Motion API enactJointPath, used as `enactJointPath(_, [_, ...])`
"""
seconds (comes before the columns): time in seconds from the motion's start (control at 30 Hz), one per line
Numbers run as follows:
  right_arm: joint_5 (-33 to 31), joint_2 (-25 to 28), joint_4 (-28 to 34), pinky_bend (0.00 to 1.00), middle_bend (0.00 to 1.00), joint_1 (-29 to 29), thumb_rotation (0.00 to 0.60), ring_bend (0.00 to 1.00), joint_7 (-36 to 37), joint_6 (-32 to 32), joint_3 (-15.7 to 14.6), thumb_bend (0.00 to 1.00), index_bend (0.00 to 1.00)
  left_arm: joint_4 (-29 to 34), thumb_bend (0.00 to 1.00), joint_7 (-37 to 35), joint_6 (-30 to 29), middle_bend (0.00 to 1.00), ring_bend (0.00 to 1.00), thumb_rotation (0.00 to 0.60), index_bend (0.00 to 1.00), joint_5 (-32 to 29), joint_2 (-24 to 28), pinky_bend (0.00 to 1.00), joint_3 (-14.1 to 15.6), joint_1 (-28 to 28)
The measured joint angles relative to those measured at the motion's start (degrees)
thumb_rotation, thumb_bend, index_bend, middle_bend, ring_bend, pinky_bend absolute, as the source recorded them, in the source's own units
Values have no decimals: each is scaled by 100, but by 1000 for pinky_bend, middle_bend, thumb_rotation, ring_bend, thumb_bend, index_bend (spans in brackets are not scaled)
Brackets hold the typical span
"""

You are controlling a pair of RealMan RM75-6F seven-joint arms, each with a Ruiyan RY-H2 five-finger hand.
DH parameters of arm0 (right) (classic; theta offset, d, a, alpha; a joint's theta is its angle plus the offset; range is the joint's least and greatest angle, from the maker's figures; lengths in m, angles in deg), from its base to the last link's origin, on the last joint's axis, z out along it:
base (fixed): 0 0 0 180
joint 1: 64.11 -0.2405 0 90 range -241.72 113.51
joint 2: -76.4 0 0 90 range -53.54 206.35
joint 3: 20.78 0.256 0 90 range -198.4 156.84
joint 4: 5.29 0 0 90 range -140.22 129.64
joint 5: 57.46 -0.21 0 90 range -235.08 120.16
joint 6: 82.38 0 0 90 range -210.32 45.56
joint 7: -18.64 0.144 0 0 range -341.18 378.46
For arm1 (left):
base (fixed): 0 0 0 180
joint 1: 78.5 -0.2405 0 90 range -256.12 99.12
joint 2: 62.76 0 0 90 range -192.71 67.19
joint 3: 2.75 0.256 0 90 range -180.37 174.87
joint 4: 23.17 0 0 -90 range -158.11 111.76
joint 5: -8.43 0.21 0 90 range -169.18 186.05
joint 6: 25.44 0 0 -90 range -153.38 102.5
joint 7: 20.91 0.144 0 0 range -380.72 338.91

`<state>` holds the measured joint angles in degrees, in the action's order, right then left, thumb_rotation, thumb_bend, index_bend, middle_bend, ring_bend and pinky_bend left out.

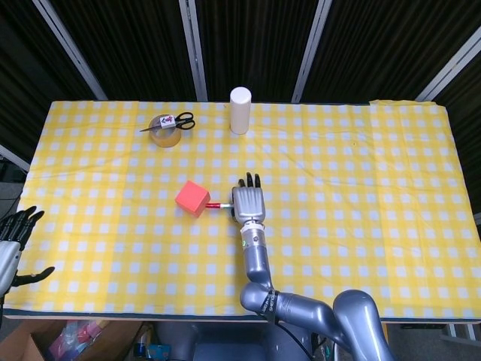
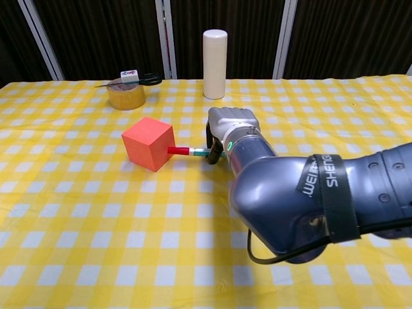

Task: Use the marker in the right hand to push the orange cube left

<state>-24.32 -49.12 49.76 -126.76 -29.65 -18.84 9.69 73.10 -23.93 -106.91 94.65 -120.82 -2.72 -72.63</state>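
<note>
Right hand (image 2: 230,129) curls knuckles-up around a slim marker with a red cap end and green barrel (image 2: 192,152), low over the yellow-and-white checked tablecloth (image 1: 361,173), probably so the tip meets the cube's side squarely. Marker's long axis runs left-right, red end pointing left, touching the orange foam-like cube (image 2: 148,143) near table centre. Left hand (image 1: 13,239) hangs off the table's near-left edge, fingers spread, holding nothing.

The left hand (image 1: 13,244) is cut off, perhaps open.
</note>
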Motion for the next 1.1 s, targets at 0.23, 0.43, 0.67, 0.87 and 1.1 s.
enactJointPath(0.23, [111, 297, 577, 0, 248, 297, 600, 5, -58, 272, -138, 529, 621, -15, 0, 23, -27, 0, 0, 600, 0, -1, -7, 0, 2, -22])
enactJointPath(0.43, [273, 830, 1337, 0, 247, 707, 600, 4, -107, 578, -351, 530, 621, -12, 0, 55, -6, 0, 0, 600, 0, -26, -9, 0, 9, -29])
enactJointPath(0.67, [501, 1943, 2466, 0, 247, 1395, 600, 4, -46, 742, -762, 530, 621, 6, 0, 191, 2, 0, 0, 600, 0, -35, -32, 0, 20, -37])
enactJointPath(0.87, [744, 3031, 3248, 0, 248, 2054, 600, 4, 330, 685, -1202, 531, 621, 22, 0, 333, -8, 0, 0, 600, 0, -37, -75, 0, 26, -46])
enactJointPath(1.1, [1133, 3718, 3443, 0, 247, 2514, 600, 4, 985, 347, -1671, 530, 621, 52, 0, 518, 3, 0, 0, 600, 0, -80, -138, 0, 22, -52])
